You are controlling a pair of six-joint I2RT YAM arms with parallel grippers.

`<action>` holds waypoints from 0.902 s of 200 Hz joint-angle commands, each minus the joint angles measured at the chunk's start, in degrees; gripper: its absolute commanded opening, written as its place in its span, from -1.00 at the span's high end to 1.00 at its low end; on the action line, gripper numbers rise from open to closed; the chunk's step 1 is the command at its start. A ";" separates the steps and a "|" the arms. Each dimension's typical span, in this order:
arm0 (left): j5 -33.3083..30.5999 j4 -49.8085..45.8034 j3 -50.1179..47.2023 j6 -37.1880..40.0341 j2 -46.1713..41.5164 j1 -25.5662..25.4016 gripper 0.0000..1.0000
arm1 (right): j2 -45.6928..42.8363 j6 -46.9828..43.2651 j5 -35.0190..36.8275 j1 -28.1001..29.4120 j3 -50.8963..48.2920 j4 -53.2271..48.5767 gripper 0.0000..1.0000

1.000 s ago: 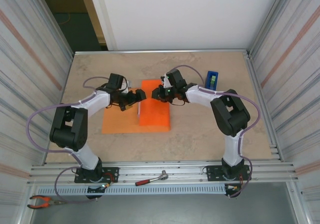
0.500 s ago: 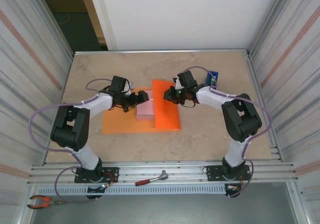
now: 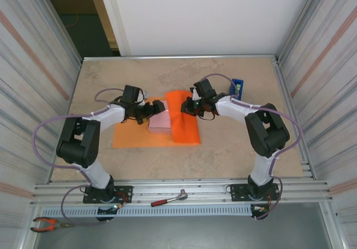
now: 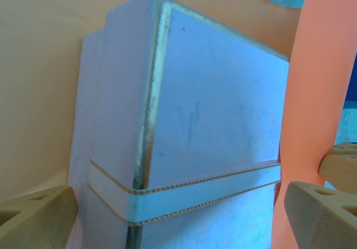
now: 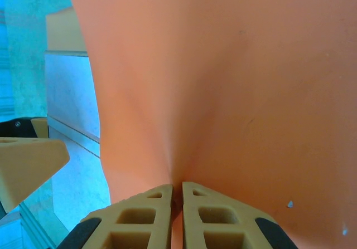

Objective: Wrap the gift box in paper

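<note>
In the top external view, the paper, a thin bright orange sheet, is seen lying flat on the mottled beige table left of centre, its right part lifted into a creased, rumpled fold. The gift box, flat, squarish and pale pink, is set on the sheet at the frame's centre, touching that fold. The left gripper is held at the box's upper left edge; the right gripper is placed on the fold's upper right. Compared with half a second ago, the fold is drawn slightly leftward and looks more crumpled.

In the left wrist view, the box's smooth top is crossed by a pale band with corrugated edges. The tan fingers are spread wide, one at each lower corner.

In the right wrist view, the fingers are pressed together, pinching the paper, which is puckered above them.
</note>
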 commanded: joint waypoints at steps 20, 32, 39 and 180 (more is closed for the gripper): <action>2.47 5.10 -1.17 -4.43 -2.29 -4.22 -0.91 | -2.08 -1.15 1.49 -1.63 -0.75 -1.98 0.78; 2.48 5.92 -0.93 -5.33 -2.02 -4.98 -0.91 | -2.76 -0.77 1.87 -2.20 -1.39 -1.77 0.79; 2.53 6.45 -0.70 -5.74 -1.77 -5.49 -0.91 | -3.24 -0.55 2.08 -2.55 -1.72 -1.60 0.80; 0.79 7.40 6.98 -6.58 6.03 -9.44 -0.91 | -4.14 0.75 2.79 -2.13 -3.04 0.81 0.75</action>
